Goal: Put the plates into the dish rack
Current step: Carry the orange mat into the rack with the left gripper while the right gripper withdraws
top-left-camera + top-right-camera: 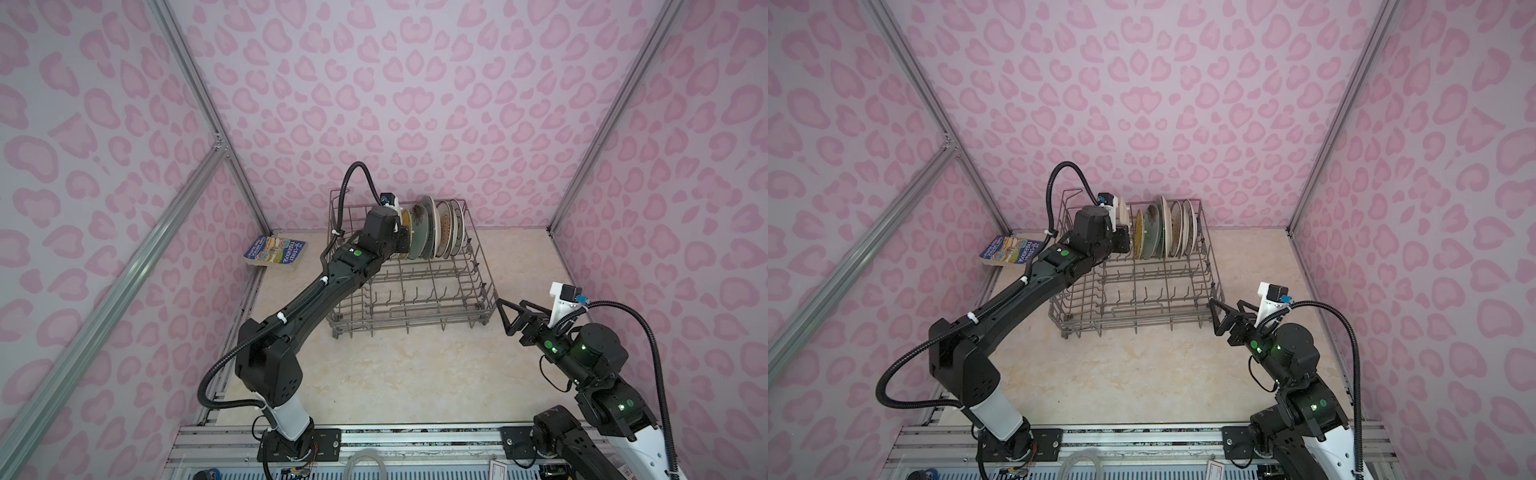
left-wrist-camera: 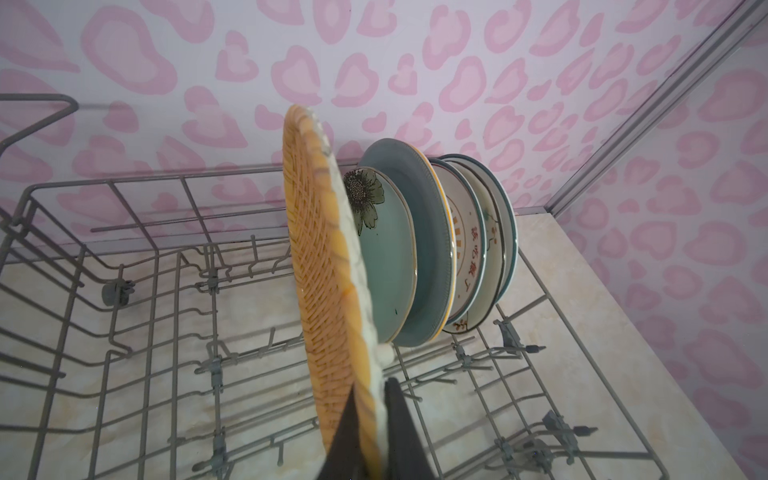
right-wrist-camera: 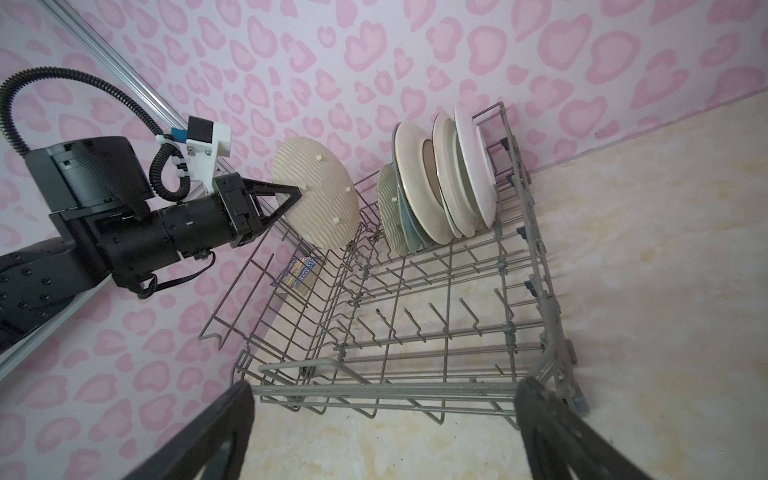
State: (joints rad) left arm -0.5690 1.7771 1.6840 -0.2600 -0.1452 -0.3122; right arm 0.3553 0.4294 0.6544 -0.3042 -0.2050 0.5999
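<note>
The task is judged to be nearly finished. A row of plates [image 3: 432, 187], six as far as can be counted, is seen standing on edge between the tines along the far side of the dish rack [image 3: 365, 389], and no plate is seen lying on the counter [image 1: 395, 374]. The last one, a woven-look plate [image 3: 320, 195], is held upright over the rack, just beside the open end of that row. Its rim is pinched between the fingers [image 2: 399, 424] of the left gripper [image 3: 296, 195]. Whether its lower edge is already resting among the tines cannot be told. The right gripper [image 1: 506, 316] is kept near the rack's near corner, apart from it, with its fingers spread wide and nothing between them. A blue book [image 1: 276, 252] is seen on the counter against the wall beyond the rack and is not part of the job. What is left, by this reading, is for the held plate to be lowered into a free slot beside the others and released.
</note>
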